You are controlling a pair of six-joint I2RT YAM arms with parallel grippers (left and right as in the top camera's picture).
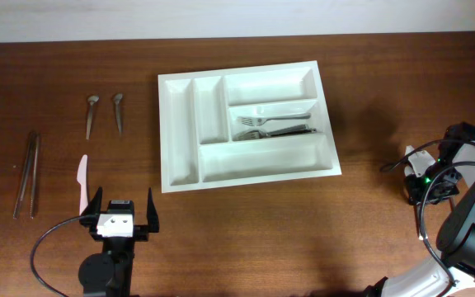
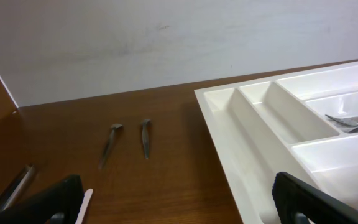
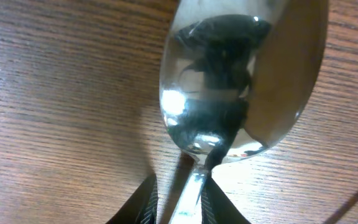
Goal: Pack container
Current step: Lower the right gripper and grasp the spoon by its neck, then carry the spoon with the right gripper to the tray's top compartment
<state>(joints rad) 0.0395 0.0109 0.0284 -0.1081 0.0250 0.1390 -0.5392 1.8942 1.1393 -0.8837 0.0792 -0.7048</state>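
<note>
Over on the left, my left end effector (image 1: 124,206) is hanging wide open above the surface (image 1: 303,239), right by a white plastic knife (image 1: 82,183). The container (image 1: 180,132) is sitting mid-surface, with forks (image 1: 275,125) lying in its middle crosswise compartment. Far right, my right end effector (image 3: 180,199) is closing around a spoon (image 3: 241,81) by its neck.

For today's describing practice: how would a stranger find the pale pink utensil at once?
Start at the big white tray and look left across the brown table. Below two short metal spoons, by the left hand, lies the pale pink utensil. Its neighbours are all grey metal.
</note>
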